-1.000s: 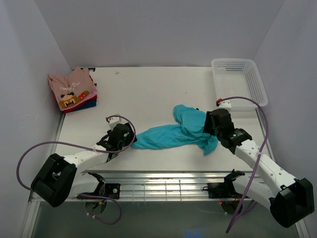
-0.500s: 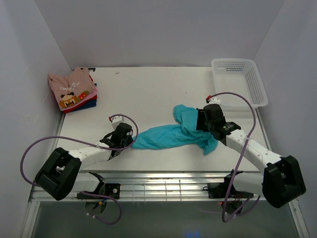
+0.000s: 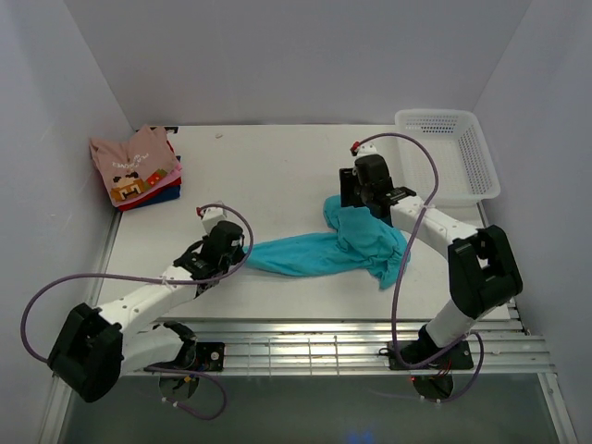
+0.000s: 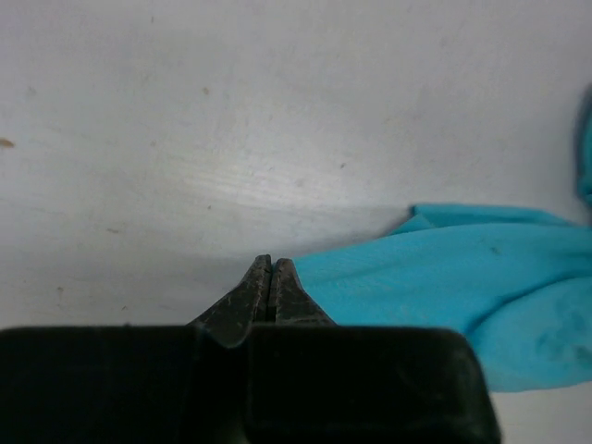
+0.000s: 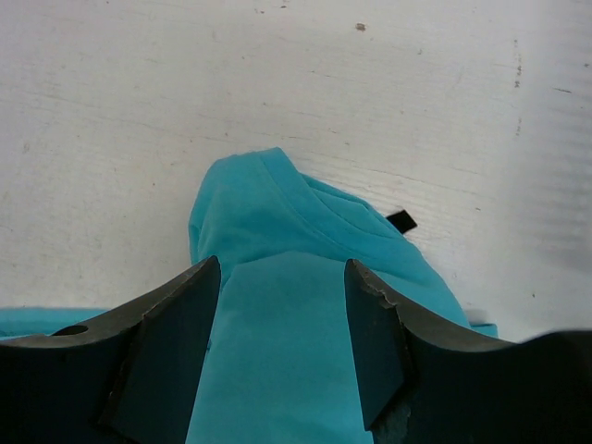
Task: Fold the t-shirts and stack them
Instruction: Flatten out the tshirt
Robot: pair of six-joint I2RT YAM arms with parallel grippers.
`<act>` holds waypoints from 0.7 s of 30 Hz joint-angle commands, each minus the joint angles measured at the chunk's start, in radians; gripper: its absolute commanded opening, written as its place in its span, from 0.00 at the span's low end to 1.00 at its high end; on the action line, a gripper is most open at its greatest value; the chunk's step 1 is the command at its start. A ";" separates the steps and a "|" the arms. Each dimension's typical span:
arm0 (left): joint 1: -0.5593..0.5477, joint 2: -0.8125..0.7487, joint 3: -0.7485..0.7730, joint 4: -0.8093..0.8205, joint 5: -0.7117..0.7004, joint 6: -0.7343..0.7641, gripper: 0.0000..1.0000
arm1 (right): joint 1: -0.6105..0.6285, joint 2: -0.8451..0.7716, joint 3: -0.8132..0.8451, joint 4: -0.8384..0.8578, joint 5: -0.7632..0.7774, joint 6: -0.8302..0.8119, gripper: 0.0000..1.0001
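Note:
A plain teal t-shirt (image 3: 342,245) lies crumpled in a long strip across the middle of the table. Its left tip ends exactly at my left gripper (image 3: 239,254), whose jaws are pressed together (image 4: 270,266), with teal cloth (image 4: 444,296) running off beside the right finger. My right gripper (image 3: 363,202) stands open low over the shirt's far, collar end (image 5: 277,213), one finger on each side of a flat fold (image 5: 277,351). Folded t-shirts, pink with a pixel-block graphic on top of red and dark blue, are stacked (image 3: 137,166) at the back left.
A white plastic mesh basket (image 3: 449,153) stands at the back right corner. White walls close in the left, right and back sides. A slatted metal rail (image 3: 305,347) runs along the table's near edge between the arm bases.
My left gripper has shut at the shirt's left tip. The right arm has swung from the shirt's near right side to its far end, its jaws still open.

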 commanded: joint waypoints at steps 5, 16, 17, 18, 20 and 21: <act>-0.007 -0.197 0.209 -0.192 -0.148 0.070 0.00 | 0.003 0.161 0.115 0.021 -0.068 -0.034 0.62; -0.007 -0.242 0.205 -0.248 -0.132 0.046 0.00 | 0.002 0.211 0.040 0.058 -0.149 -0.012 0.38; -0.007 -0.242 0.205 -0.248 -0.132 0.046 0.00 | 0.003 0.218 0.043 0.056 -0.151 -0.015 0.28; -0.007 -0.243 0.203 -0.248 -0.133 0.044 0.00 | 0.002 0.234 0.046 0.055 -0.154 -0.015 0.20; -0.007 -0.248 0.200 -0.251 -0.139 0.046 0.00 | 0.002 0.254 0.061 0.047 -0.162 -0.017 0.08; -0.007 -0.249 0.199 -0.254 -0.141 0.046 0.00 | 0.002 0.257 0.064 0.042 -0.162 -0.017 0.08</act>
